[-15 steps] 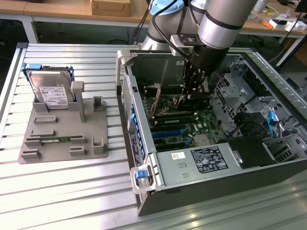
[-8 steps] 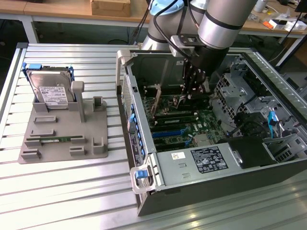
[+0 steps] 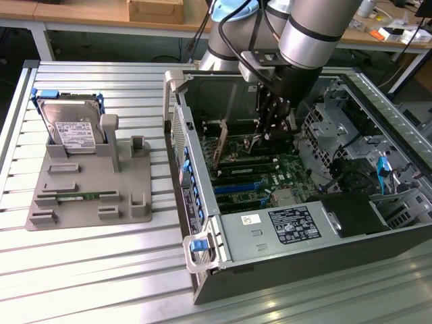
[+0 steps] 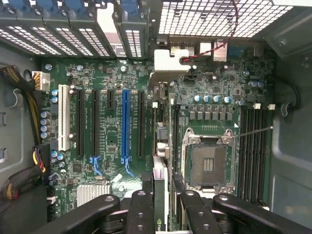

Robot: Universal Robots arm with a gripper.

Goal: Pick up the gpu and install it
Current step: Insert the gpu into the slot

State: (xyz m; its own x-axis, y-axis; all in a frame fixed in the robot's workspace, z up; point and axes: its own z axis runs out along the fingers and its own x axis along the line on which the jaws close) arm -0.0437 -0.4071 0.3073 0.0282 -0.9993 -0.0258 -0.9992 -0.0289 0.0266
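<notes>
Gripper (image 3: 270, 131) is clamped on the gpu (image 4: 159, 204), holding it edge-on inside the open computer case (image 3: 270, 263), over the motherboard (image 3: 270, 182). From the exterior view, that spot lies at three o'clock from the hard drive (image 3: 71, 128) on its grey stand (image 3: 88, 196).

Hard drive (image 3: 73, 129) standing in grey fixture (image 3: 84, 183); computer case (image 3: 290, 270) open.

High oblique exterior; wrist above motherboard (image 4: 109, 141)
</notes>
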